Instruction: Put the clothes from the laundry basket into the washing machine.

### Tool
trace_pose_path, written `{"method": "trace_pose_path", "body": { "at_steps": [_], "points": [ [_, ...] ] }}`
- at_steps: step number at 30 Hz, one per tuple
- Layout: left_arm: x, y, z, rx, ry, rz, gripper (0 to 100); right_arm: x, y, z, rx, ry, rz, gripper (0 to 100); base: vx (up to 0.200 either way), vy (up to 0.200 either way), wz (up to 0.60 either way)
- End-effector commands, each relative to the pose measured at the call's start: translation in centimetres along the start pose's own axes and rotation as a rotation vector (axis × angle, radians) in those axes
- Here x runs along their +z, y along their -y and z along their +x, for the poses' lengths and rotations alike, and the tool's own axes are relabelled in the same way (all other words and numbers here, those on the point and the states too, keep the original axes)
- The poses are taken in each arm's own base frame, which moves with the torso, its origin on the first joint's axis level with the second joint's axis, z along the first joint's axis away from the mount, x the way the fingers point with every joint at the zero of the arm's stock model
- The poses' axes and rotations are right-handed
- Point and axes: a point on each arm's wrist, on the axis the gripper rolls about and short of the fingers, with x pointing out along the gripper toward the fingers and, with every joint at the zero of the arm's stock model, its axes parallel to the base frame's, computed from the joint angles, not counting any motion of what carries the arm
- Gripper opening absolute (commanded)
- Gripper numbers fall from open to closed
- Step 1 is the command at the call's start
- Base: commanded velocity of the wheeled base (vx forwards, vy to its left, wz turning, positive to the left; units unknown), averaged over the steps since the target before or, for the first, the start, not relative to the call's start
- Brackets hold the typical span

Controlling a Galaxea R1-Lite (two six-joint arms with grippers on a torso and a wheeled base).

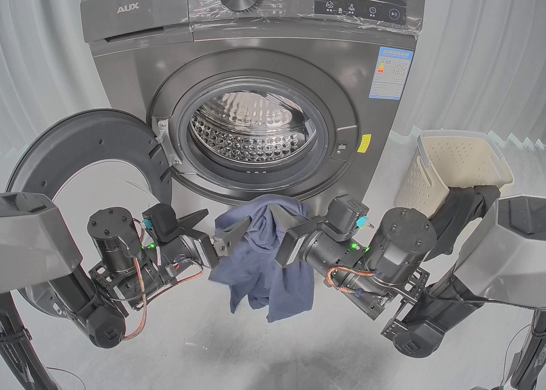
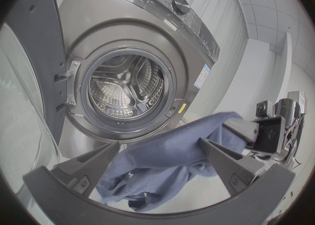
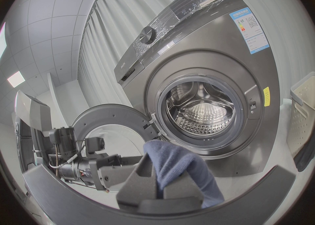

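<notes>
Blue garment (image 1: 264,260) hangs above grey floor (image 1: 170,351); pale curtains (image 1: 483,38) behind washing machine (image 1: 142,67).

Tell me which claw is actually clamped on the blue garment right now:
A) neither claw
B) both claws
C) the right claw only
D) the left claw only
C: the right claw is closed on a fold of the blue garment, while the left claw has its fingers spread wide open next to the cloth.
</notes>
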Motion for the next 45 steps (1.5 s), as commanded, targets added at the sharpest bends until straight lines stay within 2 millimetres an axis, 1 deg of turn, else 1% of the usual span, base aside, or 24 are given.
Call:
{"method": "trace_pose_path", "body": {
  "at_steps": [1, 4, 12, 21, 23, 25, 29, 33, 38, 41, 45],
  "points": [
    [-0.9, -0.3, 0.1, 0.011, -0.036, -0.005, 100, 0.6, -0.1, 0.1, 0.003, 0.023, 0.003, 0, 0.000, 0.000, 0.00],
    [-1.4, -0.5, 0.2, 0.015, -0.049, -0.006, 100, 0.7, 0.1, 0.2, -0.003, 0.028, 0.002, 0, 0.000, 0.000, 0.00],
    [-1.6, -0.7, 0.4, 0.028, -0.055, -0.005, 100, 0.9, 0.3, 0.2, -0.007, 0.031, 0.001, 0, 0.000, 0.000, 0.00],
    [-1.3, -2.0, 0.4, 0.070, -0.037, -0.004, 100, 0.8, 0.2, 0.2, -0.006, 0.030, 0.000, 0, 0.000, 0.000, 0.00],
    [-1.4, -2.1, 0.5, 0.073, -0.041, 0.001, 100, 0.8, 0.2, 0.2, -0.004, 0.030, 0.000, 0, 0.000, 0.000, 0.00],
    [-1.9, -2.5, 0.8, 0.082, -0.055, 0.027, 100, 0.8, -0.1, 0.1, 0.002, 0.030, 0.002, 0, 0.000, 0.000, 0.00],
    [-2.7, -2.7, 1.0, 0.085, -0.078, 0.043, 100, 1.1, -0.2, 0.1, 0.005, 0.037, 0.002, 0, 0.000, 0.000, 0.00],
    [-2.9, -2.8, 1.1, 0.087, -0.085, 0.043, 100, 1.2, -0.2, 0.1, 0.007, 0.039, 0.003, 0, 0.000, 0.000, 0.00],
    [-2.6, -2.9, 1.3, 0.090, -0.071, 0.050, 100, 1.1, -0.4, -0.1, 0.011, 0.033, 0.003, 0, 0.000, 0.000, 0.00],
    [-1.8, -3.0, 1.9, 0.117, -0.021, 0.060, 100, 1.1, -0.5, -0.1, 0.014, 0.034, 0.002, 0, 0.000, 0.000, 0.00],
    [-1.4, -2.8, 2.7, 0.104, 0.005, 0.074, 100, 1.2, -0.6, -0.1, 0.015, 0.034, 0.001, 0, 0.000, 0.000, 0.00]
  ]
}}
